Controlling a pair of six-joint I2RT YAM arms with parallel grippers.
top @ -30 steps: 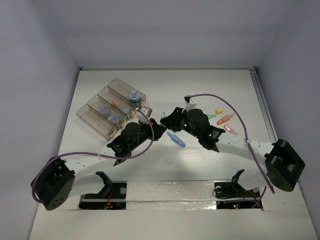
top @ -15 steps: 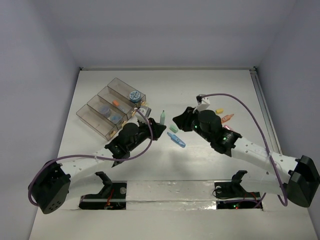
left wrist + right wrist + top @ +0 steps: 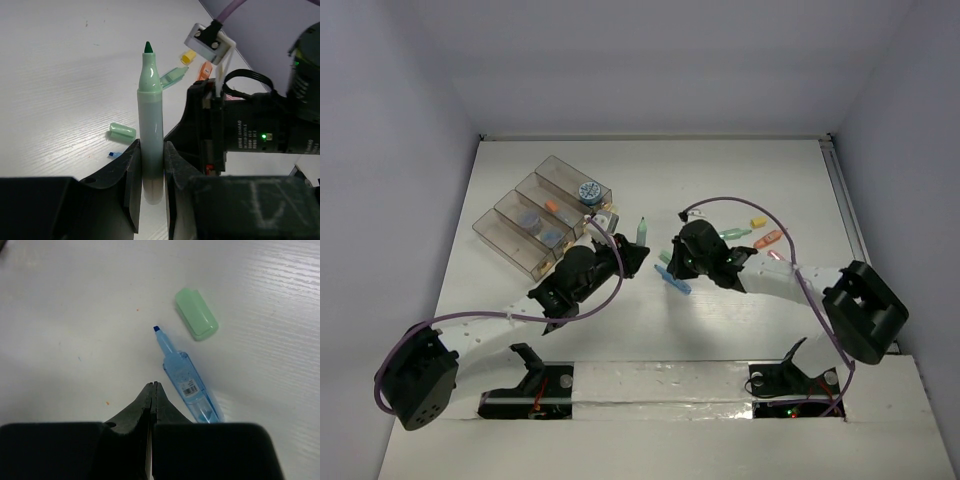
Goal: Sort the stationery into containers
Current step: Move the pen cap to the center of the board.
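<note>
The blue pen [image 3: 186, 381] hides its rear end behind the right gripper [image 3: 151, 386]; contents of the containers [image 3: 495, 230] near the left edge are indistinct.

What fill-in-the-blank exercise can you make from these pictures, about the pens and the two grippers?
1. The left gripper is shut on an uncapped ___ pen.
2. The right gripper is ___ and holds nothing.
3. The highlighter lying on the table just past the right gripper is ___.
4. The loose cap beside that highlighter is ___.
Missing words: green; shut; blue; green.
</note>
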